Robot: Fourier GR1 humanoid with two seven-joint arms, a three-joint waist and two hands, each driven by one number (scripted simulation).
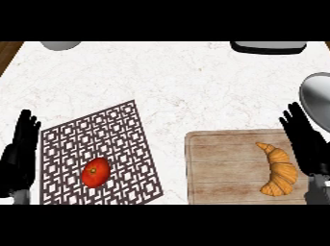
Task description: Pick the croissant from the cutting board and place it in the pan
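Croissant (279, 170) lies on the wooden cutting board (217, 163), toward the board's right edge, at the counter's (182, 86) near right. Right hand (306, 141) just beside it, fingers straight, holding nothing. Pan (327, 103) at the counter's right edge, behind that hand. Left hand (21, 149) rests open at the near left, beside a patterned mat (118, 139) bearing a tomato (95, 172).
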